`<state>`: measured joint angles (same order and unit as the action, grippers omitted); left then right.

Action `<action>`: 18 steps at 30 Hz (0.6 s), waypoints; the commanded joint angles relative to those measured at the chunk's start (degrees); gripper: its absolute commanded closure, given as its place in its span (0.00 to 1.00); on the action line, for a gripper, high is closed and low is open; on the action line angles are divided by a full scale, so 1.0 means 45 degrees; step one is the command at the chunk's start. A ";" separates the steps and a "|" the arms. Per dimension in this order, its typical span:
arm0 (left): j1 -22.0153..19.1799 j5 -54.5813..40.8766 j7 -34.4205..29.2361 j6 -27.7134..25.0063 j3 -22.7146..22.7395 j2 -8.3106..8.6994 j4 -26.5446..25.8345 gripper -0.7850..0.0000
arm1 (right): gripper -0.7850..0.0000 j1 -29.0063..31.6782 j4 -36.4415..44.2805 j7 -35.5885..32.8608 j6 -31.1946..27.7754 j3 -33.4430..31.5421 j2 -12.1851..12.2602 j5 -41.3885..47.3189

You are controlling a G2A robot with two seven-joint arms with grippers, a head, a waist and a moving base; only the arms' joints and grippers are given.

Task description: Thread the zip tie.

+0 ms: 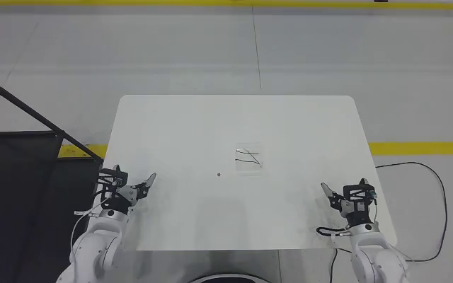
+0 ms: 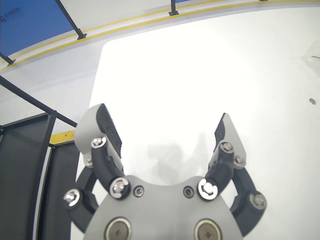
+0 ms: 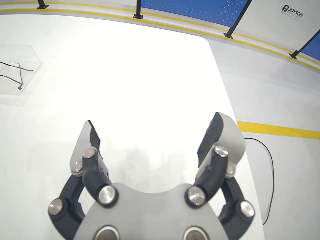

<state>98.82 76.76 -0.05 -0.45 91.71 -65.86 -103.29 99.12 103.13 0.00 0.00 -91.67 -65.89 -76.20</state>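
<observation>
- Tabletop (image 1: 184, 134): a white, rectangular surface with rounded corners.
- Zip tie (image 3: 19, 72): thin black strands lying on a clear plate (image 3: 31, 57). In the right wrist view two strands cross one another. The plate lies flat, slightly toward the robot's right of the tabletop's middle, well apart from both hands and farther from the robot than either.
- Left hand (image 2: 162, 111): over the near left corner of the tabletop. Its jaws are spread wide, its ribbed black pads (image 2: 110, 128) face each other, and bare tabletop lies between them.
- Right hand (image 3: 153, 117): over the near right corner, close to the tabletop's edge. Its jaws are likewise spread apart and grip nothing.
- Dark speck (image 1: 219, 175): a small mark on the tabletop, near the plate on the robot's left side of it and slightly closer to the robot.
- Black cable (image 3: 272, 166): loops across the floor (image 1: 354, 49) just beyond the tabletop's right edge.
- Yellow line (image 1: 414, 148): a stripe on the floor beside the tabletop.
</observation>
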 commanded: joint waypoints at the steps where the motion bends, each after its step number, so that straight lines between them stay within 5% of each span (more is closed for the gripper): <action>1: -0.0121 0.0214 0.0006 -0.0419 0.0018 0.0023 -0.0106 0.00 | 0.00 0.0000 0.0000 0.0000 0.0000 0.0000 0.0000 0.0000; 5: -0.0558 0.0303 -0.0017 -0.1778 0.0181 0.0102 -0.0179 0.00 | 0.00 0.0000 0.0000 0.0000 0.0000 0.0000 0.0000 0.0000; 18: -0.2580 0.1228 0.0710 -0.8912 0.0179 0.0590 -0.0287 0.00 | 0.00 0.0000 0.0000 0.0000 0.0000 0.0000 0.0000 0.0000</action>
<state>88.03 83.39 3.33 -38.21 92.54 -63.30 -104.87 99.12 103.13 0.00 0.00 -91.67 -65.89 -76.20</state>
